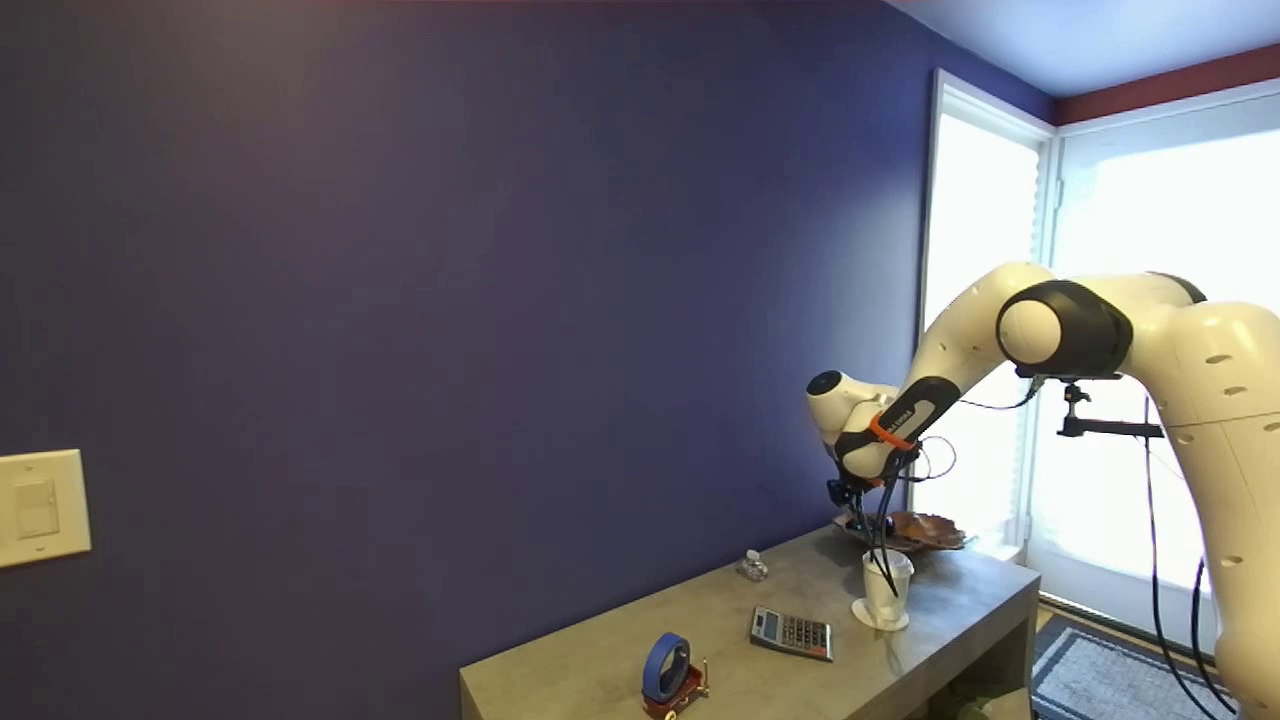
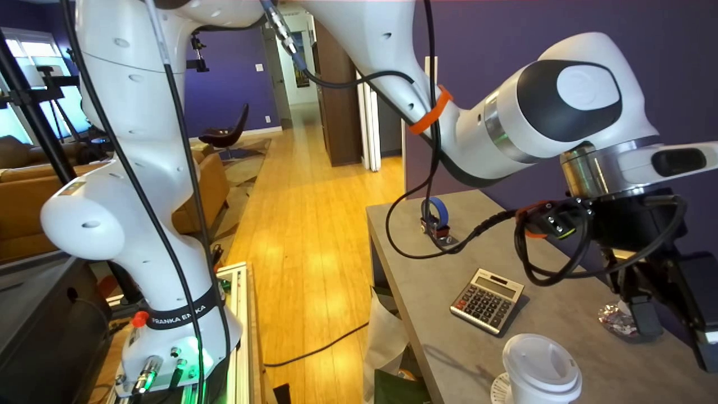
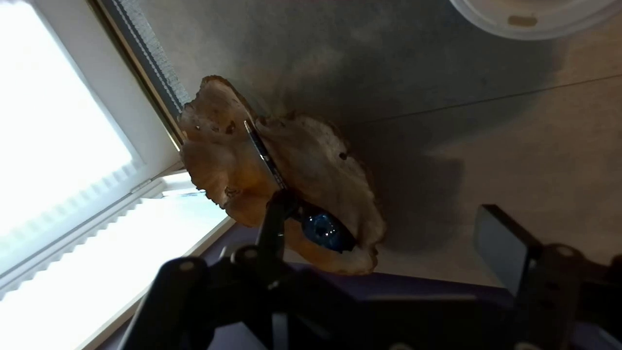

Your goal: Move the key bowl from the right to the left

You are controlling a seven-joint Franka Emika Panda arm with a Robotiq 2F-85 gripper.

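In the wrist view the claw (image 3: 388,226) has the natural-edge wooden bowl (image 3: 311,175), taken for the key bowl, mostly to its left, the long axis slanting from upper left to lower right. The claw's 2 fingers (image 3: 500,248) stand wide apart, pinching nothing: 1 crosses in front of the bowl, the other shows over the grey tabletop (image 3: 525,126), so in this view the rim falls between them, though height cannot be told. Lowering astride that rim looks the likely next step, wary of the pen (image 3: 266,155) and glossy dark blue object (image 3: 325,231) lying inside. The bowl sits by the bright window (image 1: 975,250), the lidded white cup (image 2: 547,370) near it, the calculator (image 2: 487,301) and blue tape roll (image 1: 653,672) farther along. A purple wall (image 1: 450,350) backs the tabletop; a pale door (image 1: 1150,230) stands past the window
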